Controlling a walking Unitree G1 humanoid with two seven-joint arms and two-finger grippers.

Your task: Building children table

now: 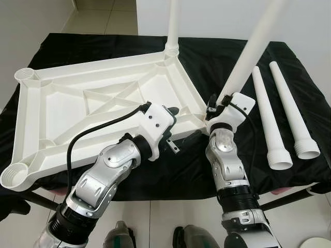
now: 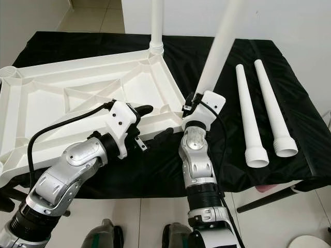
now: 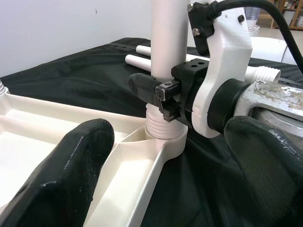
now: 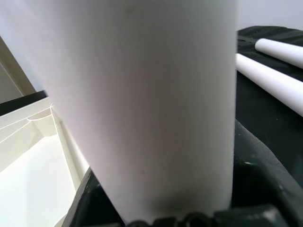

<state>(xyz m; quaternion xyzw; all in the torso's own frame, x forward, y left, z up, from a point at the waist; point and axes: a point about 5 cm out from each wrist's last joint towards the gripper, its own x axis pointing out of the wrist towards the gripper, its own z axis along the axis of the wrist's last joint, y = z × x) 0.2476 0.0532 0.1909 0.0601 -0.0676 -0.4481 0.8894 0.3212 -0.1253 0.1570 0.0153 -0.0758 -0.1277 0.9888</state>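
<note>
- the white table top (image 1: 103, 103) lies upside down on the black-draped surface (image 1: 289, 175), ribs up.
- the right gripper (image 3: 156, 92) is clamped round a white leg (image 1: 248, 51) just above its threaded foot, which sits in the near-right corner socket (image 3: 165, 142).
- the leg's long axis rises nearly upright, tilting slightly; any turning goes round that axis.
- the left gripper (image 1: 175, 129) spreads wide, holding nothing, beside the same corner.
- two spare legs (image 1: 282, 119) lie further right.
- no readable writing or brand.

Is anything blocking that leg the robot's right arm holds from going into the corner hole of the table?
Nothing visible does. The right gripper clamps the leg, whose threaded end already sits in the tabletop's corner socket.
</note>
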